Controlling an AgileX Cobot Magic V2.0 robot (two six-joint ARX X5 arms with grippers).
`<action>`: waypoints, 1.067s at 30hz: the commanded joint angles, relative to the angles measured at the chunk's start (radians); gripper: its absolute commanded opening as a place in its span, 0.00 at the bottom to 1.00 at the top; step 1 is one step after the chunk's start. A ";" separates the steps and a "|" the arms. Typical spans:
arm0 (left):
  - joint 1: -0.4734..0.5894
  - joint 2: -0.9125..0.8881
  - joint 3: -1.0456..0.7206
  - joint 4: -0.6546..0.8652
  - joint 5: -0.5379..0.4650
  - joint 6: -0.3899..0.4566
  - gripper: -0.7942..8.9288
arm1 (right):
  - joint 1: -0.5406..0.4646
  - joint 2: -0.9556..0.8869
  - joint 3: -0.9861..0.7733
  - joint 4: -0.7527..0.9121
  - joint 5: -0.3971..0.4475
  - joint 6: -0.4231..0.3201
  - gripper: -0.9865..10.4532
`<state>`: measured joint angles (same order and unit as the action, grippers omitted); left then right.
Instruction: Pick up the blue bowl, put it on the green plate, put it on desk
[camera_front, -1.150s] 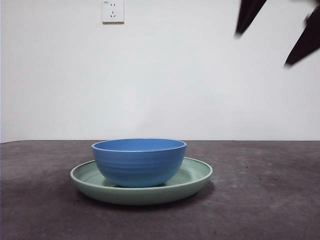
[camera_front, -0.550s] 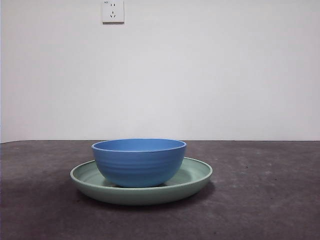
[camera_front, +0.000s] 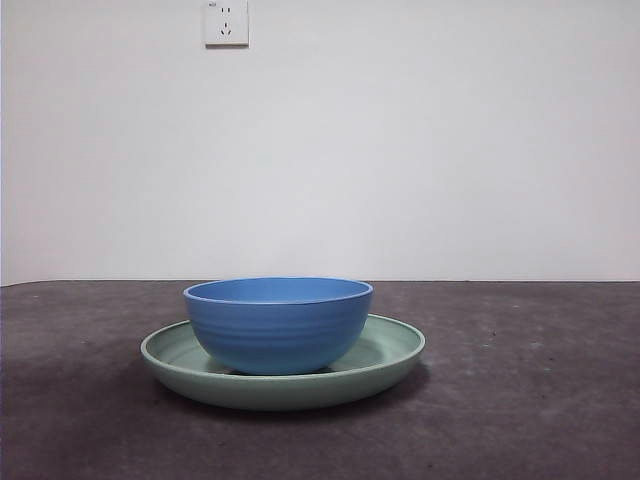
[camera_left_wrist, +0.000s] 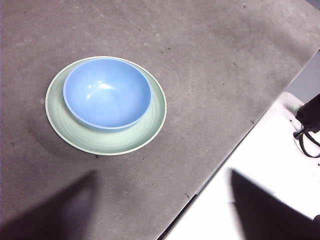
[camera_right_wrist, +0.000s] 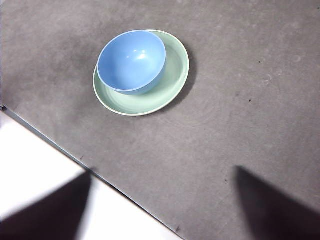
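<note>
Bowl: the round, matte medium-blue bowl (camera_front: 278, 324) with faint ridges sat upright inside the wide, shallow, pale mint-green plate (camera_front: 392, 352), off-centre toward one side of it in both wrist views.

Plate: it lay flat on the dark grey-brown speckled desk (camera_front: 530, 400), carrying the bowl.

Change: a second earlier two black jaw tips showed at the upper right corner of the front view; half a second earlier they were gone, and the view stayed free of arms at this moment. Bowl and plate had not shifted in that time.

Left gripper (camera_left_wrist: 160, 210): it hung high above the desk's edge, well apart from the crockery, its two jaws spread wide and holding nothing.

Right gripper (camera_right_wrist: 162, 205): likewise raised and well apart from the plate, jaws wide apart and empty (only blurred dark tips showed).

Meaning for the task: the bowl-on-plate step looked complete, and the arm had apparently released and withdrawn. What seemed left, if anything, was returning the grippers to rest.
</note>
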<state>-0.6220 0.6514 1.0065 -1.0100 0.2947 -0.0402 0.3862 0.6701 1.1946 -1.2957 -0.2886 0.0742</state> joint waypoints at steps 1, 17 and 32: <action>-0.004 0.002 0.010 0.013 0.006 -0.002 0.11 | 0.006 0.008 0.016 0.011 -0.003 -0.015 0.11; -0.004 0.001 0.010 0.012 0.006 -0.005 0.11 | 0.006 0.007 0.016 0.016 0.001 -0.015 0.11; 0.402 -0.161 -0.314 0.328 -0.005 0.081 0.11 | 0.006 0.006 0.016 0.016 0.001 -0.015 0.11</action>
<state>-0.2413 0.5152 0.7387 -0.7456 0.2924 -0.0078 0.3862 0.6701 1.1946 -1.2903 -0.2874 0.0669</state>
